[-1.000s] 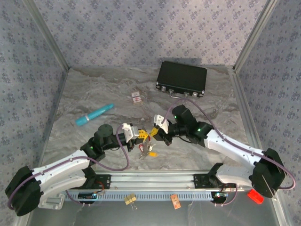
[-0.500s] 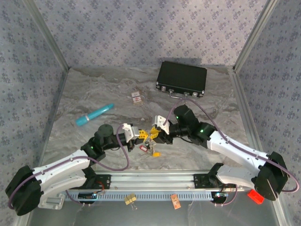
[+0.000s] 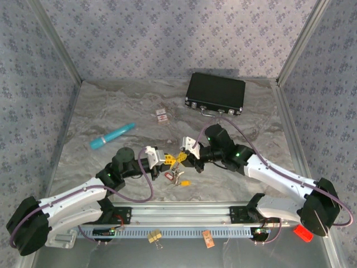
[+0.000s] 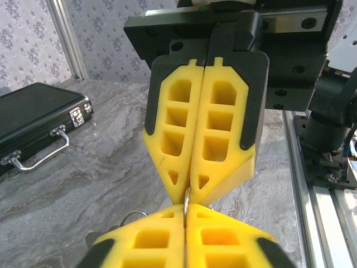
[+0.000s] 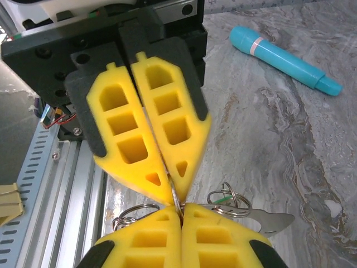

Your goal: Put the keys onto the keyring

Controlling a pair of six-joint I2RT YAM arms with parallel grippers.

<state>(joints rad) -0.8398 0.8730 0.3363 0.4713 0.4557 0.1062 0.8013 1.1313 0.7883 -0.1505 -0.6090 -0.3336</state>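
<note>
Both left claw (image 3: 169,160) and right claw (image 3: 182,157) pinch thin silvery wire keyring (image 5: 174,196); we reckon steadying for coloured-headed keys (image 3: 177,180), six o'clock.

You're looking at a robot lab cell here, not anybody's home. The bench (image 3: 111,117) has a marble-look top, but it's boxed in by aluminium posts (image 3: 56,42), with patterned sheeting for walls (image 3: 167,33) on three sides. Along the near edge you've got a bare aluminium rail (image 3: 184,211) with the left arm (image 3: 72,198) and right arm (image 3: 279,174) bolted to it, and purple cables (image 3: 150,187) looping loose.
</note>
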